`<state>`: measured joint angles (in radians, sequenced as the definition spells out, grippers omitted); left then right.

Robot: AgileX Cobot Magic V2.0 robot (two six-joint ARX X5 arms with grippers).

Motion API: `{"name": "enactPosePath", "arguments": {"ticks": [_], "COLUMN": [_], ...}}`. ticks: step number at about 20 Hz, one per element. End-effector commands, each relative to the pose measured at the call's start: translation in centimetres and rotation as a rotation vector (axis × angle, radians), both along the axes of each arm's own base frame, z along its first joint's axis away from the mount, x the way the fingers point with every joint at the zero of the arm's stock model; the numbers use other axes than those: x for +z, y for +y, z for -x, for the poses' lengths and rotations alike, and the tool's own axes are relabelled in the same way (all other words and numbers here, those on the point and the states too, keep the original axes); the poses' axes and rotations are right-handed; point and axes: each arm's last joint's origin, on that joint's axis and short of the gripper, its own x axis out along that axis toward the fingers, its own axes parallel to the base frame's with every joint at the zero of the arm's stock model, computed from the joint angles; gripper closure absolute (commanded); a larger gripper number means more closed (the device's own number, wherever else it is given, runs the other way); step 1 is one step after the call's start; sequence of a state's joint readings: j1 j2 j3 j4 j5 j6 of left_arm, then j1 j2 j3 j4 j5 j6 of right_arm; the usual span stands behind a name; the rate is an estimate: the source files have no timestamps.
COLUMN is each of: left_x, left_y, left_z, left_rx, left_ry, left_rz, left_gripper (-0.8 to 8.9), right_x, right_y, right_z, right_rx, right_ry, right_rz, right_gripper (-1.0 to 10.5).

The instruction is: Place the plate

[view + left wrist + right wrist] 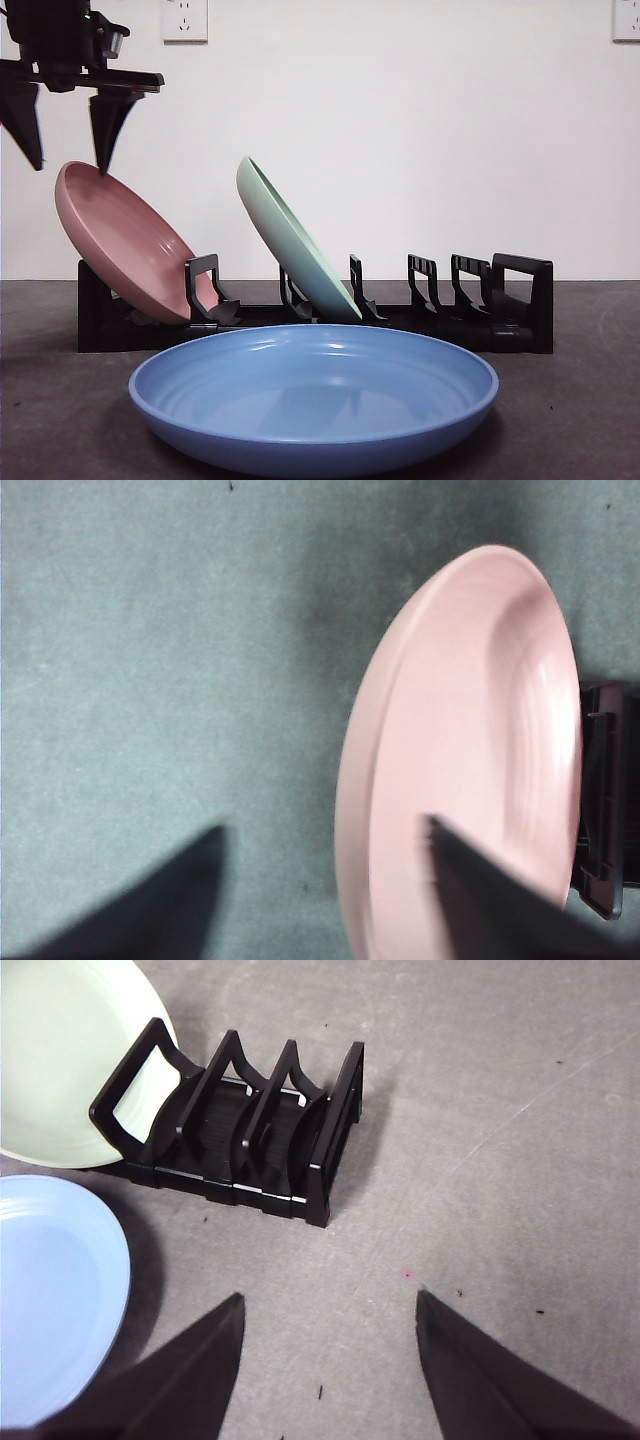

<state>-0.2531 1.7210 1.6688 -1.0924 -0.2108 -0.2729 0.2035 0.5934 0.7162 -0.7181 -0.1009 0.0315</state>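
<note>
Left gripper (325, 880) jaws spread wide; one jaw over pink plate (470, 750) rim, other off beside it. Black rack (605, 800) edge past plate. Grey table (150, 660) below.

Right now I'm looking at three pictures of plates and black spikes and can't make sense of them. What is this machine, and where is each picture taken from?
It is a robot with two arms at a table; each arm ends in a gripper of two black jaws. One picture looks level across the table, the other two come from cameras on the wrists. On the table stands a black dish rack with a pink plate and a green plate leaning in its slots; a blue plate lies flat in front. The left gripper is open, its jaws either side of the pink plate's rim, gripping nothing. The right gripper is open above bare table near the rack's empty end.
</note>
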Motion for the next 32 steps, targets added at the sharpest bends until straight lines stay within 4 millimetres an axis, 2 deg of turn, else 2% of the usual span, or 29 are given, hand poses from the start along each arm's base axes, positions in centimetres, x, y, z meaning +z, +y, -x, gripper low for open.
{"name": "enactPosePath", "arguments": {"ticks": [1,5,8,14,17,25,32], "left_x": [0.5,0.5,0.5,0.7,2.2,8.5,10.2], "left_y": [-0.2,-0.2,-0.2,-0.2,-0.1,0.7,1.2], "left_z": [-0.4,-0.5,-0.5,-0.5,-0.2,1.9,3.6], "left_rx": [-0.009,-0.009,-0.013,-0.045,-0.059,-0.065,-0.069], "left_ry": [-0.025,-0.029,-0.031,-0.029,-0.041,-0.096,-0.089], "left_rz": [-0.005,-0.004,-0.005,-0.022,-0.042,-0.124,-0.127], "left_gripper": [6.84,6.94,8.06,8.06,8.06,8.06,8.06], "right_x": [0.1,0.1,0.1,-0.1,-0.2,-0.2,-0.1], "right_y": [0.0,0.0,0.0,0.0,0.0,-0.1,-0.1], "right_z": [-0.1,-0.1,-0.1,0.0,0.1,0.4,0.5], "right_rx": [-0.006,-0.006,-0.006,-0.006,-0.006,-0.006,-0.006], "right_ry": [-0.002,-0.002,-0.001,0.017,0.027,0.028,0.027], "right_rz": [-0.005,-0.005,-0.006,-0.002,0.0,0.0,0.0], "right_gripper": [6.8,6.8,6.8,6.8,6.8,6.8,6.8]}}
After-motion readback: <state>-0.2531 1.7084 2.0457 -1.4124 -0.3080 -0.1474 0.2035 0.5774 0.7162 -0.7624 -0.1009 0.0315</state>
